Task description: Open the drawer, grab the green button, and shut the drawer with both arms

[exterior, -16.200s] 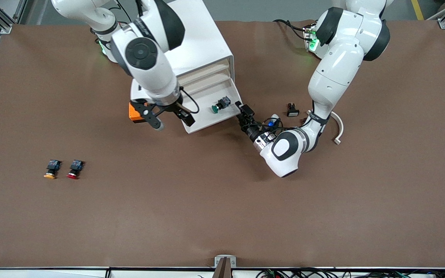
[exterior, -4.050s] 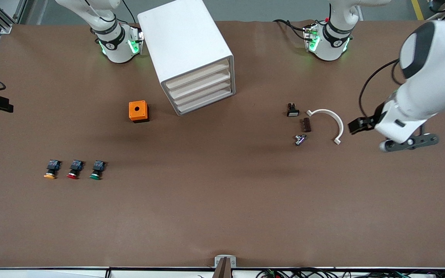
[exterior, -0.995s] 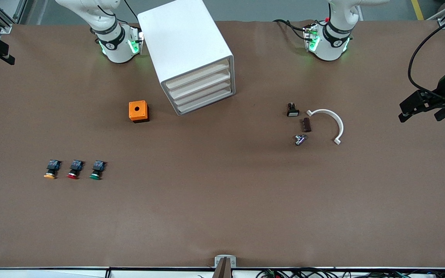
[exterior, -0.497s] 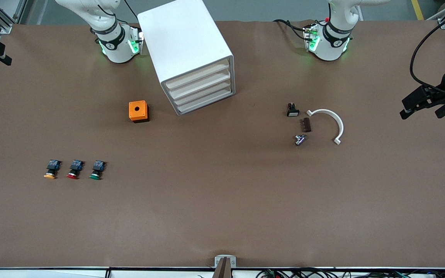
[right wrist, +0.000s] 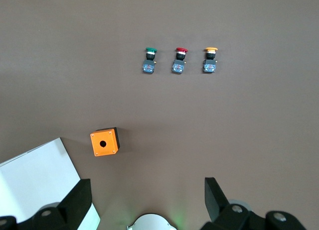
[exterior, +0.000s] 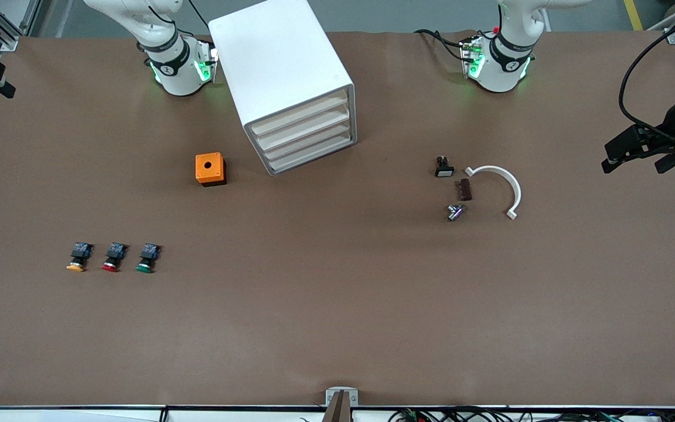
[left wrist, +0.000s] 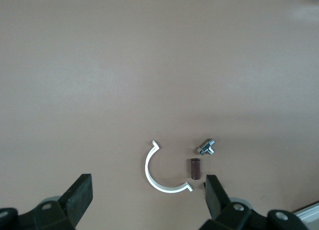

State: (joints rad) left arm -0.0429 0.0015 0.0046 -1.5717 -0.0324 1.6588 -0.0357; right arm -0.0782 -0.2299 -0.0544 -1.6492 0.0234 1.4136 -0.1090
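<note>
The drawer [exterior: 312,158] is shut now, the button [exterior: 146,258] outside.

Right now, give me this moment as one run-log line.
drawer: shut | green button: on table beside red button | left gripper: open, over table at its own end | right gripper: open, raised at its own end

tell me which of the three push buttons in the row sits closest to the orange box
The green-capped button, at the end of the row toward the orange box. The red-capped button is in the middle and the yellow-orange-capped button at the other end.
</note>
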